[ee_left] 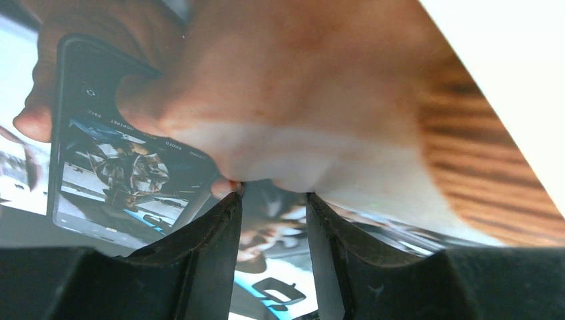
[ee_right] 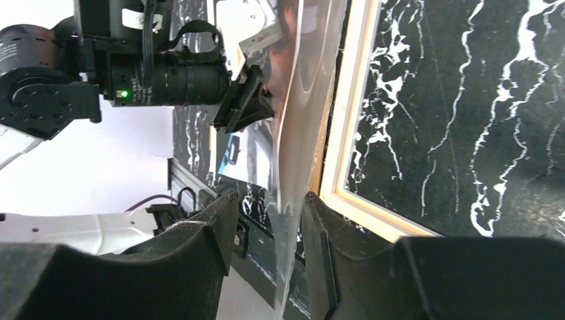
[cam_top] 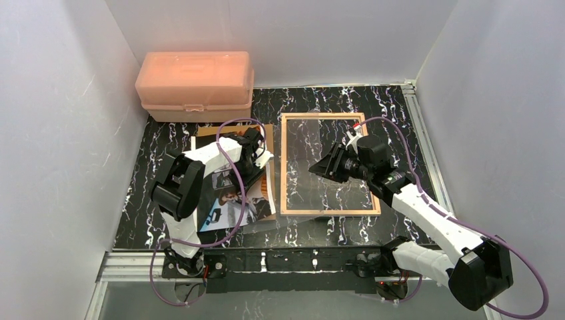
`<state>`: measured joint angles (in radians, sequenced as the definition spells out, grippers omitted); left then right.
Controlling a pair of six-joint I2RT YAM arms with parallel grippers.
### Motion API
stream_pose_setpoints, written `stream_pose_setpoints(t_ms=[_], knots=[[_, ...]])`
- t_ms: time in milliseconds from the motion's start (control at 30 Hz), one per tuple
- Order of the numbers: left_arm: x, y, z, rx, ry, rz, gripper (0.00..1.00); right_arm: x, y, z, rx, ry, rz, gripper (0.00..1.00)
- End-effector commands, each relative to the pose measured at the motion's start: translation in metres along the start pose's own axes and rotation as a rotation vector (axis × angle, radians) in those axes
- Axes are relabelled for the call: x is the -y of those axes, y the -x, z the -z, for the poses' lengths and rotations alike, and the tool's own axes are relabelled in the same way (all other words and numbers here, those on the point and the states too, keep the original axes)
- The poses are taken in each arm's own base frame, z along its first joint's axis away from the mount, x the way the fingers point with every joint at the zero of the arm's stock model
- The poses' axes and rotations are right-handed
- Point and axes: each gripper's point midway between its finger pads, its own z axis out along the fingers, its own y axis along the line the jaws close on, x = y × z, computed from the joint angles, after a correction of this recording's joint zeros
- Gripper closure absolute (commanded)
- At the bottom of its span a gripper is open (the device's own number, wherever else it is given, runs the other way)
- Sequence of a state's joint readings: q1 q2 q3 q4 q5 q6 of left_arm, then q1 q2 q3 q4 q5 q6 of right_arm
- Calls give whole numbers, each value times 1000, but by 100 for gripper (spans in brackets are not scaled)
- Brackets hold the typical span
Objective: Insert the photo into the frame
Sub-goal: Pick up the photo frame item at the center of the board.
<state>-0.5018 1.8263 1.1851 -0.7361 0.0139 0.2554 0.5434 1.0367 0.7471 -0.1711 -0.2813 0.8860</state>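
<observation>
The frame (cam_top: 330, 212) lies flat in the middle of the black marbled tabletop (cam_top: 141, 200), tan wood side up, with the marble showing through its opening. The photo (cam_top: 226, 203) lies left of it, picture side up, partly over a brown board (cam_top: 208, 131) and largely under the left arm. Its right edge is just beside the frame's left rail; I cannot tell whether they touch. A pink box (cam_top: 194, 83) sits at the far left against the back wall, close behind the photo and apart from the frame.

In the left wrist view, the left claw (ee_left: 273, 195) points at the face of the photo (ee_left: 120, 167), which shows a hand holding a phone. The fingers stand partly apart with the print showing through the gap. Their tips look pressed against the glossy surface, and nothing is pinched.

The right claw (cam_top: 318, 168) hangs over the left part of the frame, pointing toward the left arm. In its own view the right claw (ee_right: 266, 197) has its fingers parted to a middling width. A thin, glossy, see-through sheet (ee_right: 293, 167) stands on edge in line with the gap, between the photo and the frame's pale rail (ee_right: 346, 100). The gap is far wider than the sheet, so it is not clamped; I cannot tell whether a finger touches it.
</observation>
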Motion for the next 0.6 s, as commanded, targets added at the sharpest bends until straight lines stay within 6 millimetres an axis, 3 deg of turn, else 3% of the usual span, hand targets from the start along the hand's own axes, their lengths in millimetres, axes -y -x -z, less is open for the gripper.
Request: stream_pose_setpoints(t_ms=[0, 100, 200, 367, 567], knots=[[3, -17, -14, -56, -14, -16, 62, -44, 12, 5, 39, 203, 15, 50], [4, -17, -14, -55, -15, -17, 62, -53, 10, 5, 38, 280, -5, 49], [1, -18, -13, -58, 0, -19, 62, -43, 6, 0, 24, 243, -24, 54], [-3, -18, -10, -57, 22, -22, 62, -28, 11, -1, 28, 117, 16, 67], [-6, -9, 8, -19, 25, -8, 57, -22, 29, 9, 48, -34, 103, 91]])
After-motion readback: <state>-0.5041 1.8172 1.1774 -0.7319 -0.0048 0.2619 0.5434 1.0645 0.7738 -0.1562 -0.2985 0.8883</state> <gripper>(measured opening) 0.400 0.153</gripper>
